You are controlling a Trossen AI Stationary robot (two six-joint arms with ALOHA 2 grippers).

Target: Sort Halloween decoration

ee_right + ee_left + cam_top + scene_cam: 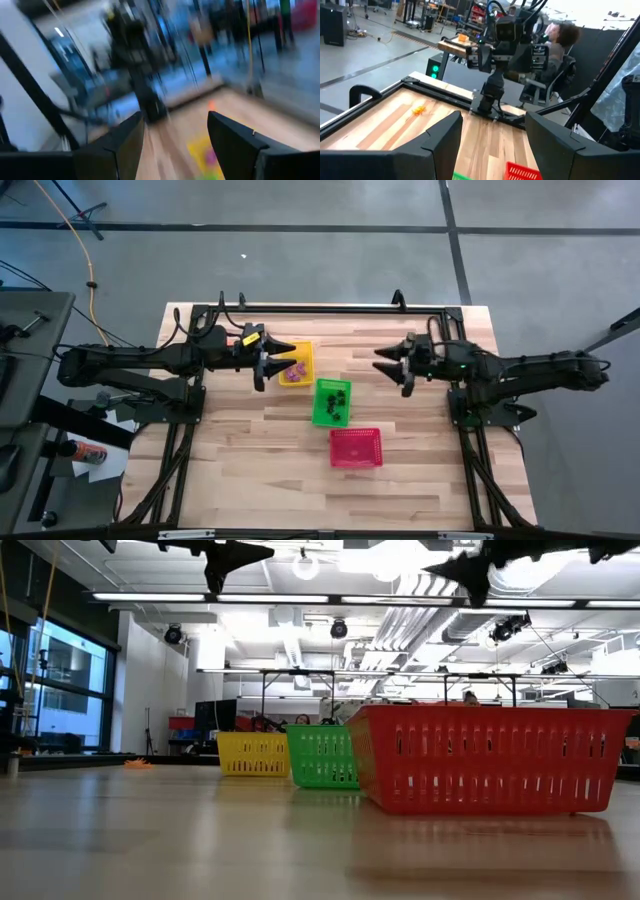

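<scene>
Baskets of plastic mesh sit in a diagonal row near the middle of the light wooden table (240, 470): a small yellow mesh basket (297, 364) farthest and to the left, a green mesh basket (331, 402) next, and a red mesh basket (356, 448) nearest and to the right. The yellow and green ones touch at a corner, and the green and red ones stand just apart. Tiny purple trinkets (296, 370) lie inside the yellow basket, and tiny black trinkets (338, 398) lie inside the green basket. The red basket is empty. Two tiny orange trinkets lie loose on the bare wood near the far edge of the table, well apart from the baskets.

The left pincer (282, 356) hangs raised over the left rim of the yellow basket, its two dark fingers spread and gripping nothing. The right pincer (385, 365) hangs in the air to the right of the green basket, over bare wood, its fingers likewise spread and empty. In the low view both pincers show only as dark tips at the top, high above the baskets.

A person sits in a chair beyond the table's right side, behind the right arm's base.
</scene>
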